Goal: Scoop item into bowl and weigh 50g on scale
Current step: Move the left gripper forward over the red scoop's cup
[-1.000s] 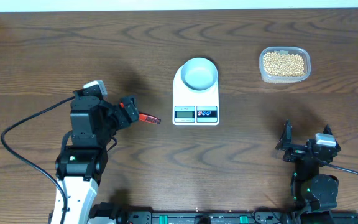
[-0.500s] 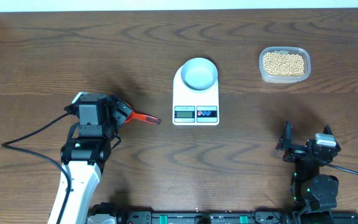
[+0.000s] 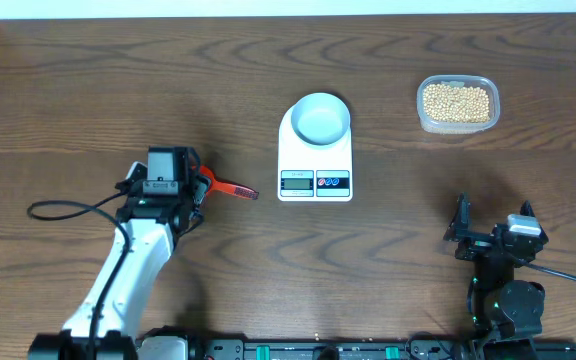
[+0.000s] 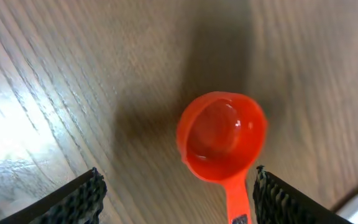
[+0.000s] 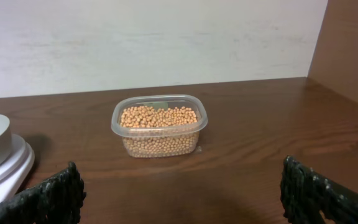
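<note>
Now my left tool (image 4: 178, 186) has swung over the scoop (image 4: 222, 135) at the scale's (image 3: 315, 160) nine o'clock, spread astride it. Next, I'd grasp

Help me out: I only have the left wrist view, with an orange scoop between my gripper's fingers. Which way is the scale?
Observer: From overhead, the scale lies to the right of the scoop, and the scoop's handle points toward it.
Operator: Is the bowl on it?
Observer: Yes, the bowl sits on the scale's far end, with no beans in it.
Operator: And the beans?
Observer: The beans are in a clear tub farther right, past the scale.
</note>
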Controlling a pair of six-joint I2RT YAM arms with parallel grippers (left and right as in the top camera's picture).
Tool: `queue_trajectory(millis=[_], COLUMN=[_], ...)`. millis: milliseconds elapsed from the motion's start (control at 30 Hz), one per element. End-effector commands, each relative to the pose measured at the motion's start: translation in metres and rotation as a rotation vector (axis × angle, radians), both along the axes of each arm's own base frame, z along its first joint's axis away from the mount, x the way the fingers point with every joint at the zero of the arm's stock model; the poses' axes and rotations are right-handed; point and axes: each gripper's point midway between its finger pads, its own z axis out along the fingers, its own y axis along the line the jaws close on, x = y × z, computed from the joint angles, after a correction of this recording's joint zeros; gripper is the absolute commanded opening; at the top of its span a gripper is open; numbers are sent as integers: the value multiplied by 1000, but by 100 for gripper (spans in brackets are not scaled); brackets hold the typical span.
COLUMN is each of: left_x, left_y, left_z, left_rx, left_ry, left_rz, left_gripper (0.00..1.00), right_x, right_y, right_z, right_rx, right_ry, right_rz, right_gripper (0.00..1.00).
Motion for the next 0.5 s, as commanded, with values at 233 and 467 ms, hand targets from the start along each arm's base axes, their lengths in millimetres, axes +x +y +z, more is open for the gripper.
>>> queue_trajectory(millis=[233, 467], left_x=[20, 14], left_y=[2, 2], left_z=[-21, -42], left_rx=[3, -23], left_ry=[2, 63], left_rz=[40, 105], left_gripper=[71, 63], right_x=[-1, -1], right_y=[-1, -1], right_z=[0, 0], right_rx=[-15, -15], right_ry=[1, 1], right_rz=[-7, -7], right_gripper=[99, 99])
